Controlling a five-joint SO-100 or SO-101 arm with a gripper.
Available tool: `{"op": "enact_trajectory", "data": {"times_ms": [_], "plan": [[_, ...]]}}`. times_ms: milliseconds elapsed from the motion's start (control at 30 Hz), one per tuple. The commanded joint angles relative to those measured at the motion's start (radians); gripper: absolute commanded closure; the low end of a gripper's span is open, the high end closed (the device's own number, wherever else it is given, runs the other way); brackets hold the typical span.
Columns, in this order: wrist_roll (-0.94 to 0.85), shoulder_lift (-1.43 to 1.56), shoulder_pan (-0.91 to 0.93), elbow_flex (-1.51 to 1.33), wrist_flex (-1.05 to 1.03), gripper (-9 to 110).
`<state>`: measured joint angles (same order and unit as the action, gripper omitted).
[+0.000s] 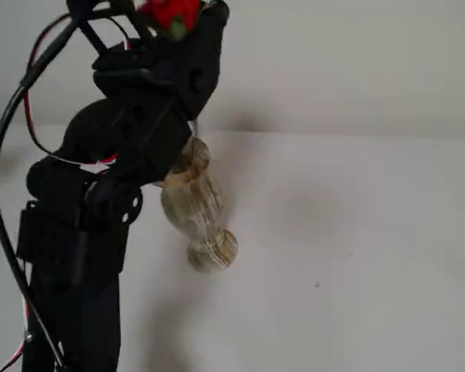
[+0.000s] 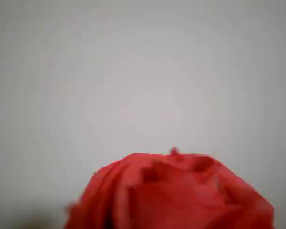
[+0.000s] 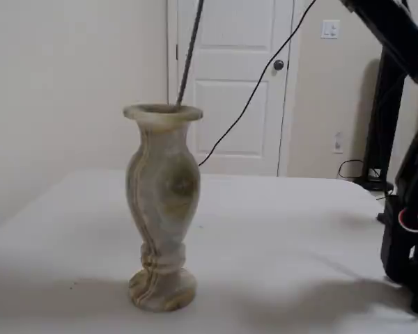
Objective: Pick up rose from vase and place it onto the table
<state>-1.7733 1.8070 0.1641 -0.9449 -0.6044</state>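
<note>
One rose (image 1: 170, 14) sits w/ its red bud at the claw (image 1: 187, 23), high above the vase (image 3: 161, 209); looks clamped on the rose, though the jaws are dark and hard to read. Stem runs down into the vase mouth. Vase stands upright on the table (image 3: 299, 243). Wrist view: blurry red bud (image 2: 171, 195) fills the bottom.

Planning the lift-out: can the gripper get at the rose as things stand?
Probably yes: the gripper already sits at the rose bud high above the vase, nothing between, though its jaws are hidden. The stem's lower end is inside the rim.
</note>
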Motion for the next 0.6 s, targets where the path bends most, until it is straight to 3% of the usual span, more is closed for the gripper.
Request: {"op": "enact_trajectory", "data": {"times_ms": [0, 133, 567], "plan": [[-0.118, 0.003, 0.084, 0.097, 0.017, 101], [-0.222, 0.008, 0.155, 0.095, -0.057, 101], [-0.318, 0.017, 0.279, 0.072, -0.643, 101]]}}
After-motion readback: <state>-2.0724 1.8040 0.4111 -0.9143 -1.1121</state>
